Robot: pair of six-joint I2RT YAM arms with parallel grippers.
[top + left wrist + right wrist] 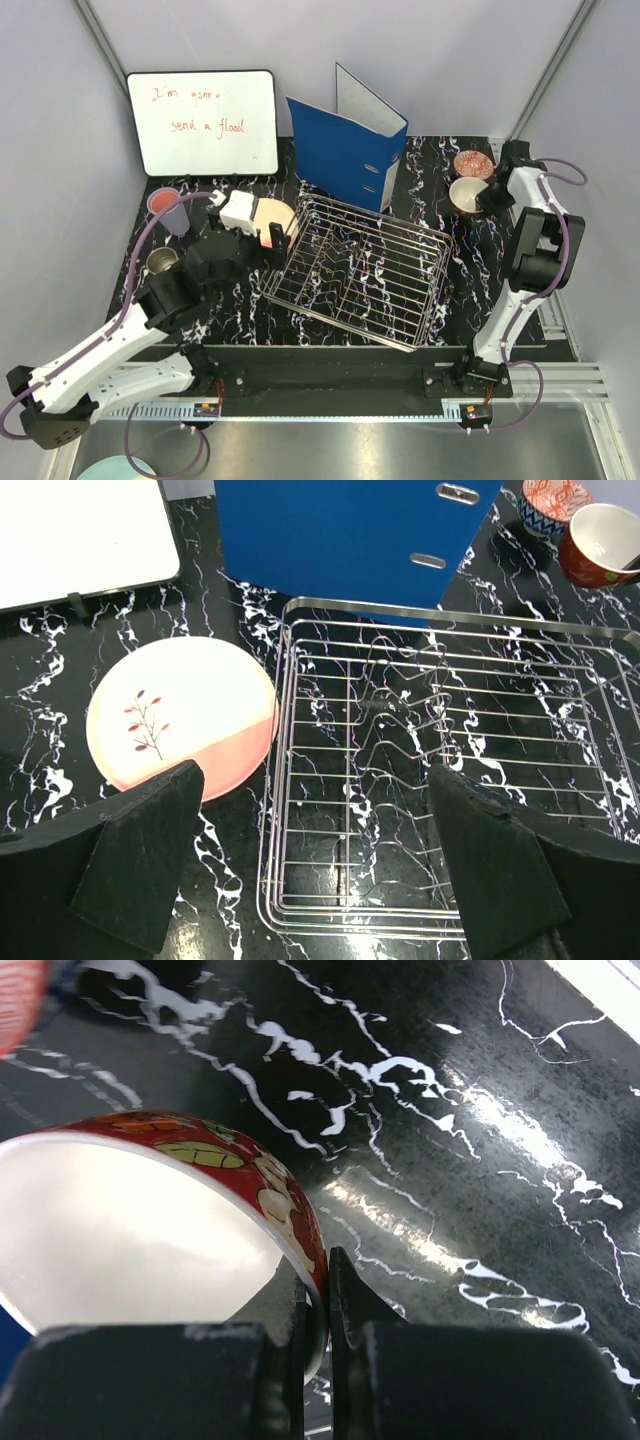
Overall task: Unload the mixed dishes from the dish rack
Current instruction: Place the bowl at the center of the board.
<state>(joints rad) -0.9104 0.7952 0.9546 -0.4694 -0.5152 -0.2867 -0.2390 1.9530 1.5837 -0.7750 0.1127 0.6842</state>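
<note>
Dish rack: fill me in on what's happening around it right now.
The dish rack holds no dishes. The right gripper is shut on the rim of a red-patterned bowl at the far right of the table, beside a second small patterned bowl. The left gripper hangs open over the rack's left edge, gripping nothing. The cream-and-pink plate lies flat on the table just left of the rack.

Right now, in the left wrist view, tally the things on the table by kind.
cream-and-pink round plate: 1
red-patterned bowls: 2
silver wire dish rack: 1
blue ring binder: 1
whiteboard: 1
Total: 6
</note>
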